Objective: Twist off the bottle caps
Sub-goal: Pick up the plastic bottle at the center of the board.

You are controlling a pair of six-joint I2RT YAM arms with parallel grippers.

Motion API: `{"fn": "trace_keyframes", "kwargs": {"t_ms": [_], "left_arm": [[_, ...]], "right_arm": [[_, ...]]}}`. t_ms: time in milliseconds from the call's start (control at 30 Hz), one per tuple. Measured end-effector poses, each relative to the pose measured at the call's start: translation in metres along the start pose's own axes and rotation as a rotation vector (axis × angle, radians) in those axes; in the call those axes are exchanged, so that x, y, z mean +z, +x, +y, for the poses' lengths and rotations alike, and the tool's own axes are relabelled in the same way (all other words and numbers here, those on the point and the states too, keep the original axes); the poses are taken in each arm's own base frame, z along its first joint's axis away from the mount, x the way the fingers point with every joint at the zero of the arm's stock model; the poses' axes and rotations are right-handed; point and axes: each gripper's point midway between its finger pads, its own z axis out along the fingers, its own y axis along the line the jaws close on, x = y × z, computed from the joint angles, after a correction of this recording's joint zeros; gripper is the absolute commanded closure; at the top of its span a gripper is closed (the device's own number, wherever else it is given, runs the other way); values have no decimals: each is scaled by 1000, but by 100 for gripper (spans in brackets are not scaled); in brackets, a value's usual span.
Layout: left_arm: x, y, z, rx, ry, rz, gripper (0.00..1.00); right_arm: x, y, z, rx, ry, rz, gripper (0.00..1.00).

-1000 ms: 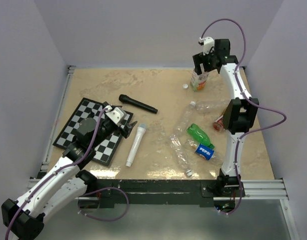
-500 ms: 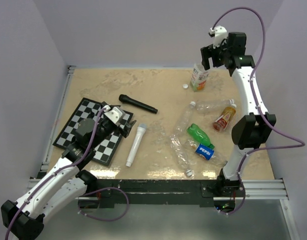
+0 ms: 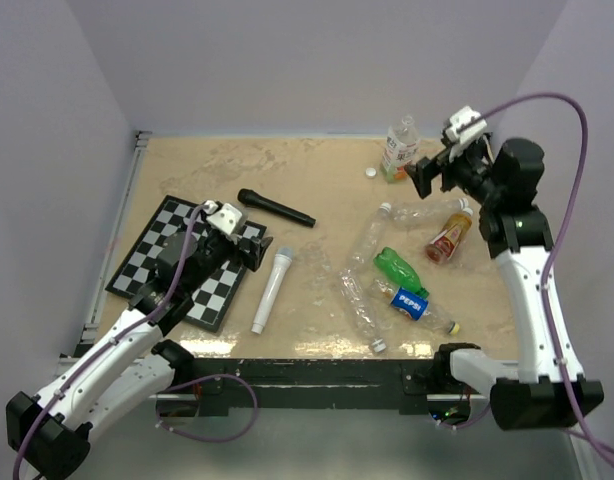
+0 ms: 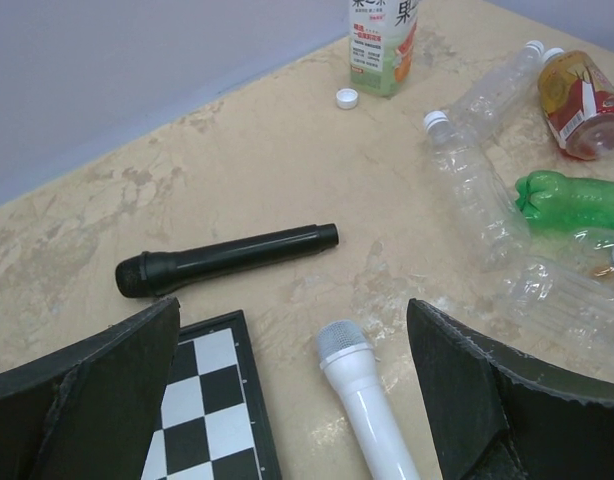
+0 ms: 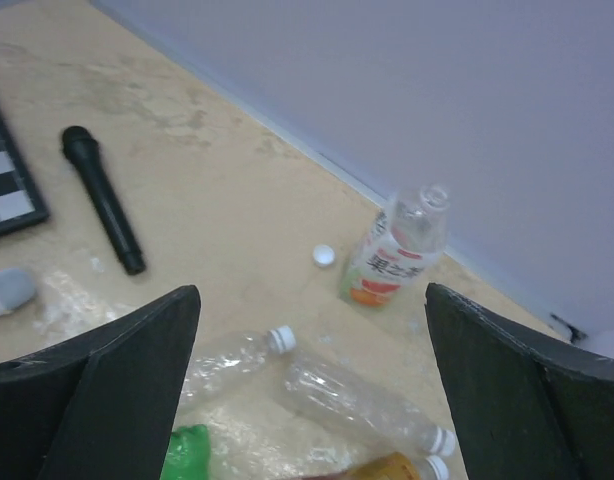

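One cap looks done: the upright bottle stands with a bare, open neck, and a small white loose cap lies flat on the table just beside its base, on the side toward the black microphone. The rest seems left to do. Nearer the arms than the upright bottle, several bottles lie on their sides, and round white screwed-on caps show on two clear bottles and the orange bottle; the green bottle I cannot judge. The right gripper hangs near the upright bottle, fingers spread apart and holding nothing. The left gripper, well apart from that bottle, is likewise spread and empty.
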Motion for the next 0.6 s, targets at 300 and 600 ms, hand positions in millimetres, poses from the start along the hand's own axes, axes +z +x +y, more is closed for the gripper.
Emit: {"fn": "trace_keyframes", "kwargs": {"t_ms": [300, 600], "left_arm": [[4, 23, -16, -194, 35, 121, 0], [2, 52, -27, -310, 47, 260, 0]], "right_arm": [[-21, 52, 101, 28, -416, -105, 2], [-27, 54, 122, 19, -534, -155, 2]]}}
